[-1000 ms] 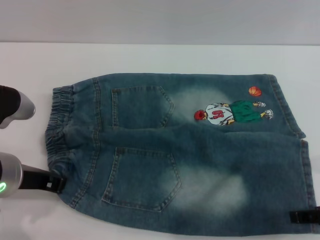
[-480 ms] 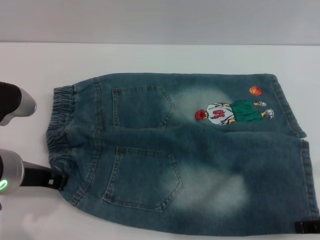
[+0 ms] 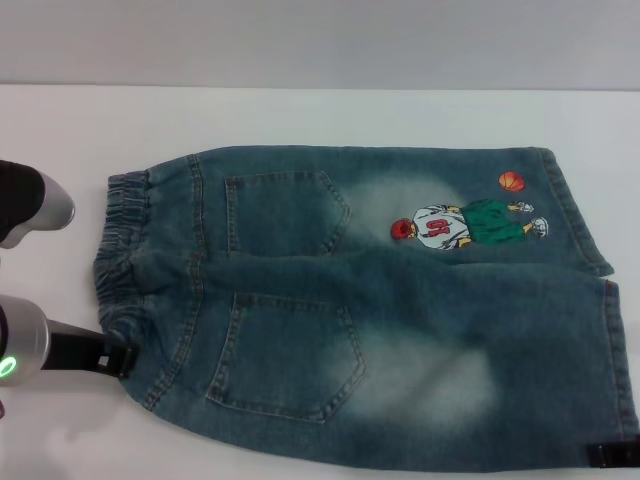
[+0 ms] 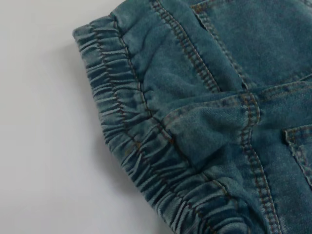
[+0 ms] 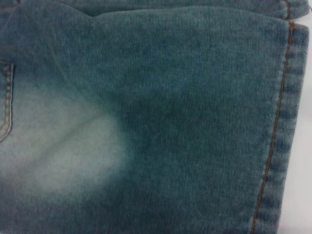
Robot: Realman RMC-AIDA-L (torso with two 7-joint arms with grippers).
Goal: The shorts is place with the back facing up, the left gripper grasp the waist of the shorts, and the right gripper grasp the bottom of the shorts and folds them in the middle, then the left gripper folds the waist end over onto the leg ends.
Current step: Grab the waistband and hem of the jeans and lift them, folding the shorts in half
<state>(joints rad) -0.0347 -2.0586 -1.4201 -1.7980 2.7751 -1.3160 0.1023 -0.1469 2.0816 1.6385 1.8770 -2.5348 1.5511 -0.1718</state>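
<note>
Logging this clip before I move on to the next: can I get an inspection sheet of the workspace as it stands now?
Surface: white table, bare around the garment.
Job's things: shorts lying flat, back up, both pockets showing; waist of the shorts toward the robot's left, bottom of the shorts toward its right; unfolded.
Clutter: nothing seen.
Grippers: left gripper at the near corner of the waist; right gripper at the near corner of the leg hem, mostly out of view.
Cables: nothing seen.
Surroundings: plain grey wall behind the table.
</note>
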